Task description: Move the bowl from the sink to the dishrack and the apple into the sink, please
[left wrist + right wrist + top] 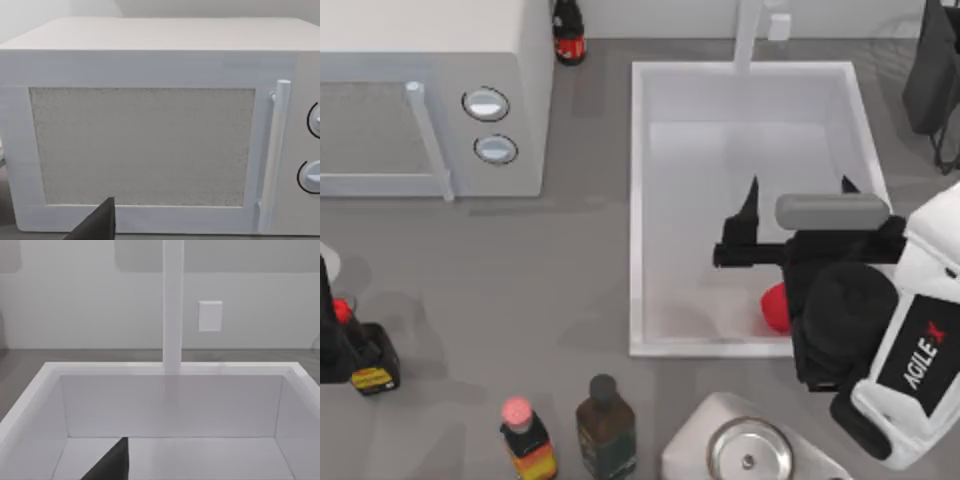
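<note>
One arm works: the right gripper (pixel 800 192) hangs over the sink (pixel 640 210), jaws spread, the apple (pixel 775 306) lying inside beneath it, seemingly just released.

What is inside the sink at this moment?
Inside the sink lies the apple, near the middle of its front edge, half covered by the right gripper, open above the basin. What else the arm covers cannot be seen.
</note>
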`<state>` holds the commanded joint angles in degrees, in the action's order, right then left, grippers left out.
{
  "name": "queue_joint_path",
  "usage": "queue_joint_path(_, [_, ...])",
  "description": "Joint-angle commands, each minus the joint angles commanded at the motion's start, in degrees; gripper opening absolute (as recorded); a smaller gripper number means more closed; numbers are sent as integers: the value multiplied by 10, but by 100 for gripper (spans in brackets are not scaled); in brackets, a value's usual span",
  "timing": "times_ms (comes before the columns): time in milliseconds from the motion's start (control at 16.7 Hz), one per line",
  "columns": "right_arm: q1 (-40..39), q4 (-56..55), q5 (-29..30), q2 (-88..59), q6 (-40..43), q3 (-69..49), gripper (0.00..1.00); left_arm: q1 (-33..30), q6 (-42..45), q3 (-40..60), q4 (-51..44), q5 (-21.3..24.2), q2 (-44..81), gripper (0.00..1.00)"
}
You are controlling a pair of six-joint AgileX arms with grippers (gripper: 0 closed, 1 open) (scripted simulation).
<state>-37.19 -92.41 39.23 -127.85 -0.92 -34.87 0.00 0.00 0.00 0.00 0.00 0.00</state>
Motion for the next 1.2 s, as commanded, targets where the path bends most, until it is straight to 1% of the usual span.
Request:
queue_joint_path(360, [-1,0,0,0,0,0,100,0,0,0,0,0,0,100])
queue_joint_path(600, [39,50,-17,52,3,28,100,0,0,0,0,0,0,100])
queue_joint_path(840, [130,182,-82,186,1,96,100,0,0,0,0,0,0,100])
queue_joint_path(1020, [199,326,-143,338,0,153,100,0,0,0,0,0,0,100])
queue_joint_path(1200, [251,477,-197,502,3,209,100,0,0,0,0,0,0,100])
